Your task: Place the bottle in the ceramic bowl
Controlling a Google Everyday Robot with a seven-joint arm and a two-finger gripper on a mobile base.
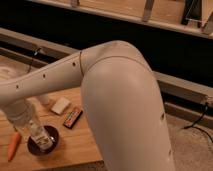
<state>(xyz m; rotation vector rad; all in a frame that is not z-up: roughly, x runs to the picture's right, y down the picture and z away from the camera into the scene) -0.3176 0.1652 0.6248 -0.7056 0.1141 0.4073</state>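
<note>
Gripper [31,125] at lower left sits over the bottle [40,136] in the ceramic bowl [44,141]; the arm hides its jaws, so their state is unclear.

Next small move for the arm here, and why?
Probably finish releasing and lift straight up. The bottle already stands upright inside the ceramic bowl, with the end effector right at its top. Whether its base rests on the bowl floor isn't clear.
</note>
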